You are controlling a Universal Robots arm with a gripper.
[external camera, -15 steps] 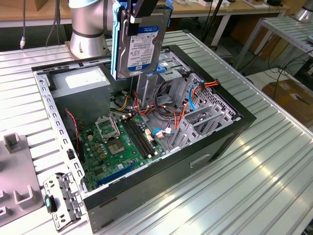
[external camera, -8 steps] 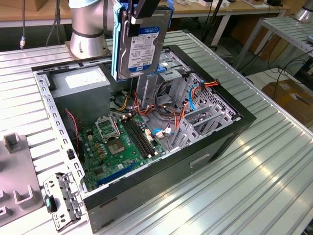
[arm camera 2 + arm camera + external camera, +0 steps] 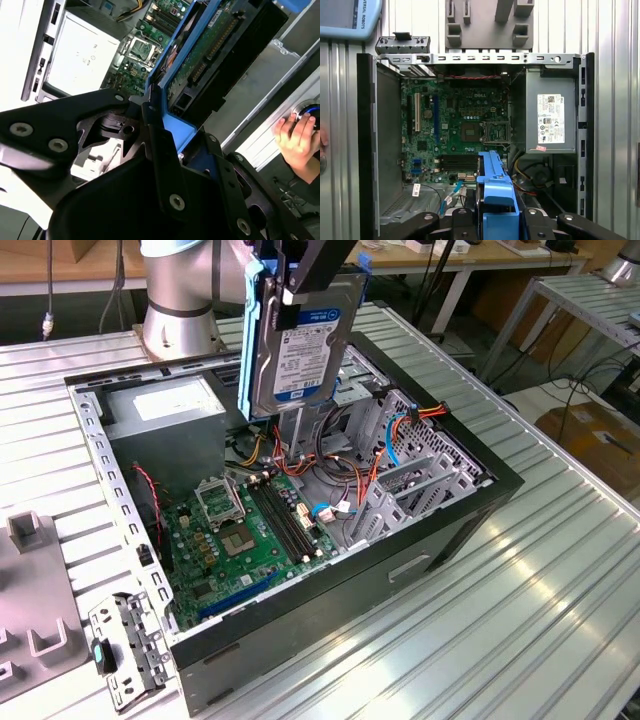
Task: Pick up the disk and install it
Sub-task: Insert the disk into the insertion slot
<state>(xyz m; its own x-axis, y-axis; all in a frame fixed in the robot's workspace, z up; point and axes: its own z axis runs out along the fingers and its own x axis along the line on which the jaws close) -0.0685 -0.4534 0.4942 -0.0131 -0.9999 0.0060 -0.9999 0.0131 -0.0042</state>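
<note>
**The claw holds the disk up over the open computer**

Your claw (image 3: 300, 290) is holding the disk (image 3: 300, 345). Its black fingers (image 3: 318, 270) pinch the top end, and the rest of the disk hangs straight down under the claw. The disk is up in the air and touches nothing but the claw.

In the exterior view the flat silver face of the disk is turned toward the camera. It has a white label with a blue band (image 3: 303, 390) and rows of black print. A blue plastic rail (image 3: 248, 340) runs down one long side. In the second wrist view you see the other face of the disk (image 3: 215, 45), with a green board, right in front of the claw (image 3: 177, 135). In the first wrist view the blue rail of the disk (image 3: 495, 185) sticks out from between the claw's fingers (image 3: 462, 222).

Below the claw lies the black computer case (image 3: 300, 640), on its side with the cover off. The green main board (image 3: 250, 530) sits at the bottom, under and a little past the disk's low end. The grey power box (image 3: 165, 405) is in the case off to one side of the claw, and it has a white sticker (image 3: 550, 115) with small black print. Orange and red wires (image 3: 420, 415) lie on the other side of the claw.

A grey metal cage (image 3: 125, 650) with a blue latch (image 3: 100, 653) lies outside the case on the ribbed metal table (image 3: 520, 620), well away from the claw.

In the second wrist view a person's hand (image 3: 297, 135) rests on a round knob, off past the case.
</note>
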